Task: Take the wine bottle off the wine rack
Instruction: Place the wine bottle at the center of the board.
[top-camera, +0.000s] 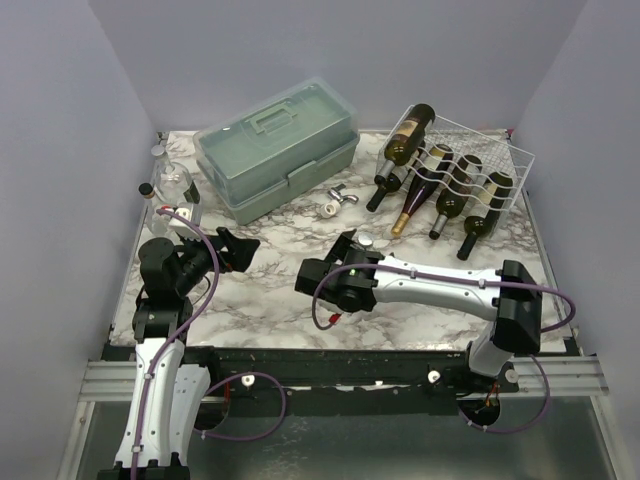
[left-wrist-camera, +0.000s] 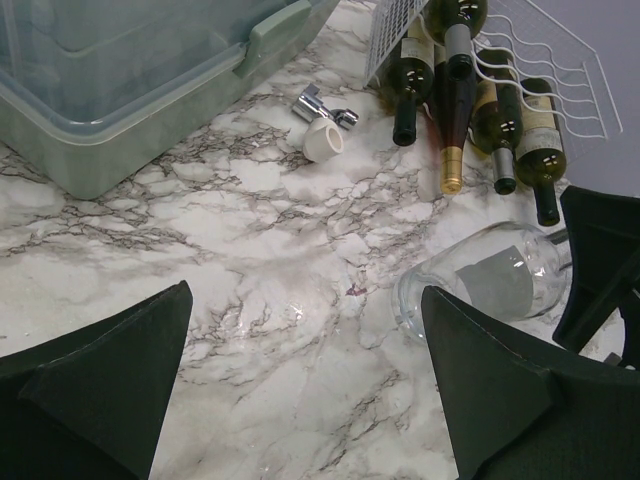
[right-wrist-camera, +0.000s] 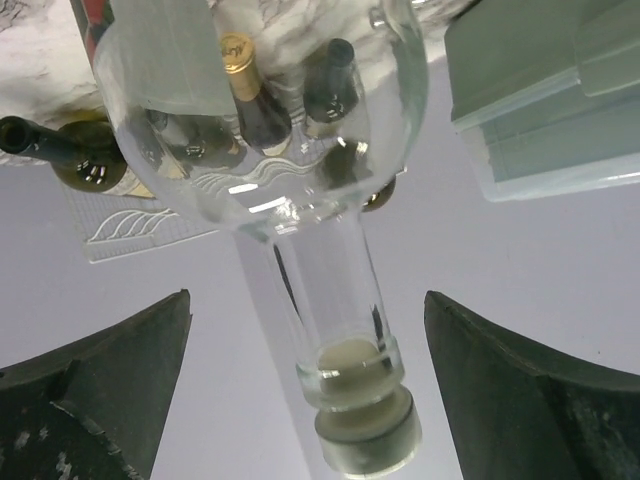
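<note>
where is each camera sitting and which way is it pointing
Top external: above and behind the bases, looking down on the marble-pattern table; both arms show.
Left wrist: on the left arm, low over the table, facing the white wire rack of dark glass bottles; the open left gripper frames the bottom.
Right wrist: on the right arm, looking along the clear glass bottle, stopper nearest; the open right gripper flanks its neck.
Shared: both wrist views catch that bottle, the rack and the pale green plastic toolbox.
</note>
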